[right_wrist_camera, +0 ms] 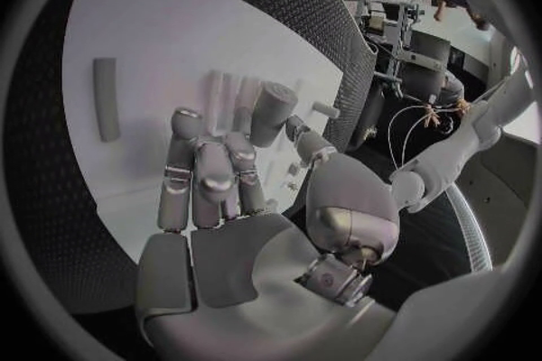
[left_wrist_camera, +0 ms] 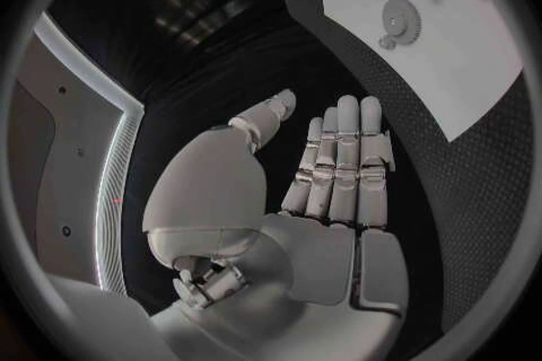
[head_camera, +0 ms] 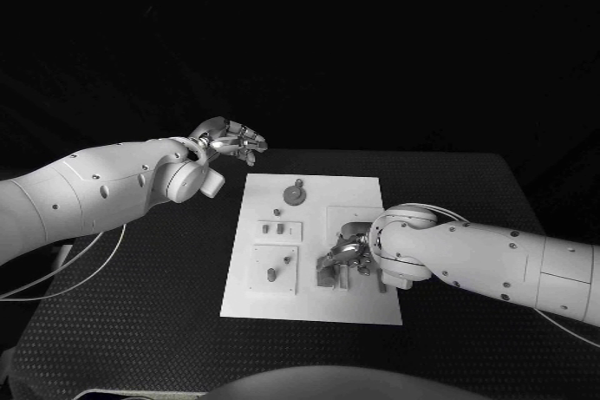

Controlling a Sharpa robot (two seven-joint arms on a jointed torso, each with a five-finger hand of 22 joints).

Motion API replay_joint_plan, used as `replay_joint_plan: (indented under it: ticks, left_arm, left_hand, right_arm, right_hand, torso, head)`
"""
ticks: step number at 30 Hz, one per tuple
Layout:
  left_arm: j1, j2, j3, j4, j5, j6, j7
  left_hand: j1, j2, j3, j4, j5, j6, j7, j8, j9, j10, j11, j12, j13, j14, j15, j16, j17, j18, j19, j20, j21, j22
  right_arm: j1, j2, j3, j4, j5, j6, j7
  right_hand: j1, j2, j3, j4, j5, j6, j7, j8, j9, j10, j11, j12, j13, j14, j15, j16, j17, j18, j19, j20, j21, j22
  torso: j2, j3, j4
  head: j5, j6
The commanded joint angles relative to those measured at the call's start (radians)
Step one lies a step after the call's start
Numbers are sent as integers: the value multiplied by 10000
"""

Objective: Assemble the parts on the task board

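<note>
- My left hand: raised beyond the far left corner of the task board, fingers straight and together, holding nothing.
- Gear-shaped part: flat on the board's far end, well apart from those fingertips.
- My right hand: low over the board's right half, fingers bent above a cylindrical part; grasp cannot be told.

The worktop is black with a fine dotted weave across its surface. On it lies the plain white task board, carrying small grey parts, among them a round grey disc. Both arms are glossy white with small dark dots along their shells. The left hand and the right hand are silver.
</note>
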State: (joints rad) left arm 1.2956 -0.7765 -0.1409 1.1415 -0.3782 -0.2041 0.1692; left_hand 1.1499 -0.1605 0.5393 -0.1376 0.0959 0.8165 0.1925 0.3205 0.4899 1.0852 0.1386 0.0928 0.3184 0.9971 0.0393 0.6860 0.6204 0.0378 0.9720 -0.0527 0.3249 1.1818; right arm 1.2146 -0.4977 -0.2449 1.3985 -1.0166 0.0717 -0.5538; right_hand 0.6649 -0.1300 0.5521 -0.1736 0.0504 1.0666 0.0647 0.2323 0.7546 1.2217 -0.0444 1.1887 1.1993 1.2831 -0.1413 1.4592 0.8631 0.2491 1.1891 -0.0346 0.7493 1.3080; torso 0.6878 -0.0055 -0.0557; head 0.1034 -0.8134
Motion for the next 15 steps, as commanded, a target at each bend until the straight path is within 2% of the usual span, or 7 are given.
replay_joint_plan:
  ticks: [1,6,11,15]
  left_arm:
    - [14,22,6,20,44,165,40]
    - [16,23,6,16,44,164,34]
    - [18,21,6,16,44,163,30]
    - [18,18,6,15,44,158,29]
  left_hand:
    - [-80,45,13,66,47,-76,4,49,-10,-21,24,57,4,80,22,-44,18,190,44,-48,-68,17]
    - [-84,45,12,70,47,-76,4,51,-12,-20,24,58,4,80,22,-47,21,189,43,-48,-70,19]
    - [-91,47,10,75,46,-76,4,53,-13,-20,24,59,4,79,23,-50,23,188,44,-47,-72,20]
    - [-98,46,7,81,46,-76,4,54,-15,-20,25,59,4,79,24,-52,25,187,44,-46,-74,21]
  right_arm:
    - [-72,80,-16,27,-355,356,-110]
    - [-113,131,-17,8,-398,384,-156]
    - [-122,113,-17,16,-430,321,-130]
    - [-122,79,-17,60,-439,254,-98]
  right_hand:
    - [10,109,-13,-210,-28,100,5,41,5,108,-18,72,46,9,-80,69,12,127,1,-35,41,177]
    - [54,50,-17,-466,-29,149,-11,40,-1,182,-30,131,102,10,-92,68,1,127,15,-30,33,172]
    - [58,3,-11,-531,-29,153,-12,32,-7,178,-31,120,94,7,-94,64,-13,127,18,-27,27,169]
    - [265,-8,78,-778,-29,139,-7,8,-18,135,-27,68,55,-8,-94,48,-63,127,24,-33,18,168]
  torso:
    - [-1,1,-3]
    - [-4,1,-12]
    - [-7,3,-10]
    - [-6,5,-8]
  head:
    - [0,-18]
    - [-6,-32]
    - [-4,-40]
    - [-4,-35]
